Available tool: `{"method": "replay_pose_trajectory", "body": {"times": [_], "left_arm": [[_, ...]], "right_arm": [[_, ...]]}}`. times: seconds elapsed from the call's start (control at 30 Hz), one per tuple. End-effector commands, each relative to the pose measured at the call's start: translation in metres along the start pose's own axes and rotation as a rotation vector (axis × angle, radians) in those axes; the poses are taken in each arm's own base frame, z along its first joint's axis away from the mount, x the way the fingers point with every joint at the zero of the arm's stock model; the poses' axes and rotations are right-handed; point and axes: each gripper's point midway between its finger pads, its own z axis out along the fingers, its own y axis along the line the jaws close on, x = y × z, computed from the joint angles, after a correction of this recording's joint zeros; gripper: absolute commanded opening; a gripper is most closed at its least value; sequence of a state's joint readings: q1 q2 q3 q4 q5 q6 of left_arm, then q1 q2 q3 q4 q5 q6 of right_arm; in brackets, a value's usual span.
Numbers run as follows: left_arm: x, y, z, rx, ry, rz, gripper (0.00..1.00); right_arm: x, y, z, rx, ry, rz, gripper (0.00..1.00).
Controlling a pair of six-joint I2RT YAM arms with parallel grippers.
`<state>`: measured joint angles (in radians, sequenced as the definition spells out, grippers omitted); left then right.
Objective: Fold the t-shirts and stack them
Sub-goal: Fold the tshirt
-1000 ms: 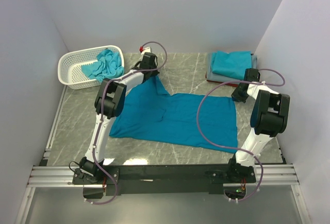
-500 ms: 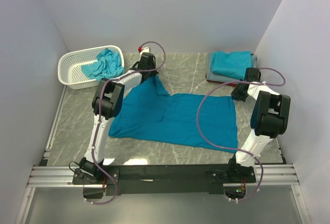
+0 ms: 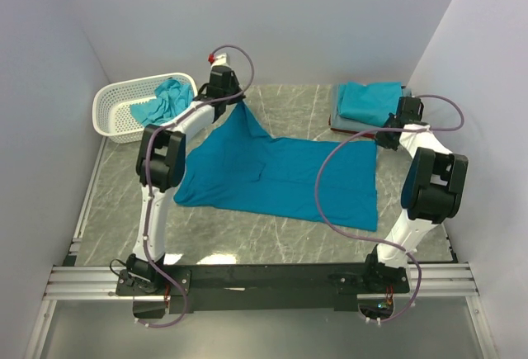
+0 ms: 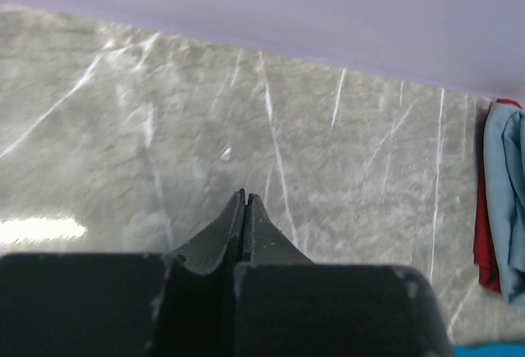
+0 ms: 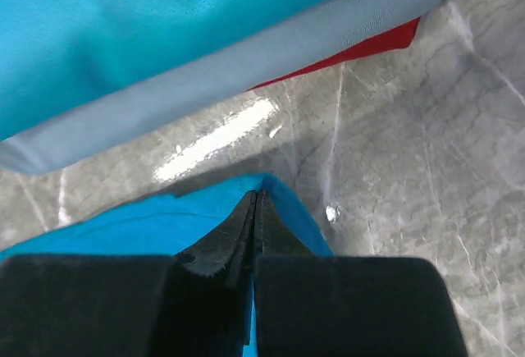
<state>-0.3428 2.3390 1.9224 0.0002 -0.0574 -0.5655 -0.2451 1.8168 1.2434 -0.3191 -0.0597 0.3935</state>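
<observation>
Teal t-shirt point(image 3: 280, 179) | left claw point(image 4: 244, 196) holds corner raised | right claw point(image 5: 254, 196) pinches corner

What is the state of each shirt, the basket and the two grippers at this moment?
spread t-shirt: spread open, far left corner raised.
folded stack: folded, teal on top of grey and red.
crumpled shirt: unfolded, lying in the basket.
left gripper: shut on the spread t-shirt.
right gripper: shut on the spread t-shirt.
</observation>
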Motion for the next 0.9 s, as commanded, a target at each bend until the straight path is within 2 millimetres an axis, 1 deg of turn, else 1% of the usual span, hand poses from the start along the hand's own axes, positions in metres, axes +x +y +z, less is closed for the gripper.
{"method": "replay_pose_trajectory", "body": {"times": [0.0,0.03,0.07,0.1,0.13,0.17,0.2,0.27,0.3,0.33,0.37,0.4,0.43,0.47,0.5,0.53,0.57,0.6,0.63,0.67,0.7,0.77,0.83,0.87], "left_arm": [[-0.047,-0.024,-0.046,0.083,-0.093,-0.031,0.00],[-0.046,-0.024,-0.053,0.085,-0.094,-0.039,0.00],[-0.045,-0.023,-0.060,0.087,-0.094,-0.046,0.00],[-0.043,-0.020,-0.073,0.085,-0.095,-0.062,0.00],[-0.040,-0.019,-0.080,0.084,-0.092,-0.073,0.00],[-0.040,-0.017,-0.088,0.084,-0.097,-0.081,0.00],[-0.035,-0.014,-0.104,0.080,-0.095,-0.095,0.00],[-0.036,-0.012,-0.119,0.083,-0.114,-0.110,0.00],[-0.029,-0.008,-0.132,0.080,-0.106,-0.117,0.00],[-0.024,-0.009,-0.138,0.095,-0.097,-0.130,0.00],[-0.024,-0.010,-0.145,0.114,-0.104,-0.137,0.00],[-0.015,-0.006,-0.155,0.110,-0.094,-0.149,0.00],[-0.011,-0.004,-0.160,0.110,-0.091,-0.152,0.00],[-0.009,-0.002,-0.164,0.108,-0.090,-0.157,0.00],[-0.002,0.004,-0.173,0.097,-0.082,-0.160,0.00],[0.002,0.007,-0.177,0.092,-0.080,-0.163,0.00],[0.002,0.007,-0.182,0.096,-0.088,-0.165,0.00],[0.009,0.011,-0.191,0.096,-0.083,-0.168,0.00],[0.011,0.012,-0.195,0.097,-0.082,-0.169,0.00],[0.022,0.018,-0.199,0.091,-0.064,-0.170,0.00],[0.019,0.016,-0.207,0.099,-0.078,-0.175,0.00],[0.023,0.022,-0.218,0.090,-0.083,-0.180,0.00],[0.024,0.025,-0.225,0.084,-0.091,-0.179,0.00],[0.032,0.030,-0.228,0.074,-0.082,-0.181,0.00]], "right_arm": [[-0.025,0.007,-0.030,-0.031,-0.107,-0.020,0.00],[-0.026,0.008,-0.035,-0.039,-0.118,-0.019,0.00],[-0.030,0.011,-0.045,-0.054,-0.147,-0.022,0.00],[-0.024,0.009,-0.048,-0.054,-0.142,-0.025,0.00],[-0.022,0.008,-0.052,-0.058,-0.147,-0.027,0.00],[-0.025,0.009,-0.062,-0.062,-0.173,-0.029,0.00],[-0.018,0.005,-0.064,-0.057,-0.168,-0.029,0.00],[-0.016,0.004,-0.074,-0.062,-0.192,-0.031,0.00],[-0.014,0.003,-0.076,-0.061,-0.194,-0.031,0.00],[-0.007,-0.002,-0.074,-0.051,-0.182,-0.030,0.00],[-0.004,-0.002,-0.077,-0.051,-0.183,-0.029,0.00],[-0.002,-0.003,-0.077,-0.050,-0.182,-0.026,0.00],[0.005,-0.008,-0.076,-0.036,-0.172,-0.025,0.00],[0.005,-0.008,-0.079,-0.036,-0.185,-0.026,0.00],[0.016,-0.013,-0.078,-0.023,-0.171,-0.024,0.00],[0.020,-0.016,-0.078,-0.018,-0.173,-0.023,0.00],[0.017,-0.018,-0.084,-0.009,-0.204,-0.018,0.00],[0.020,-0.021,-0.085,-0.004,-0.208,-0.011,0.00],[0.029,-0.027,-0.083,0.010,-0.198,-0.009,0.00],[0.028,-0.027,-0.088,0.009,-0.218,-0.005,0.00],[0.035,-0.031,-0.087,0.016,-0.212,0.000,0.00],[0.034,-0.034,-0.094,0.022,-0.234,0.007,0.00],[0.040,-0.037,-0.095,0.030,-0.235,0.009,0.00],[0.040,-0.038,-0.099,0.031,-0.247,0.013,0.00]]}}
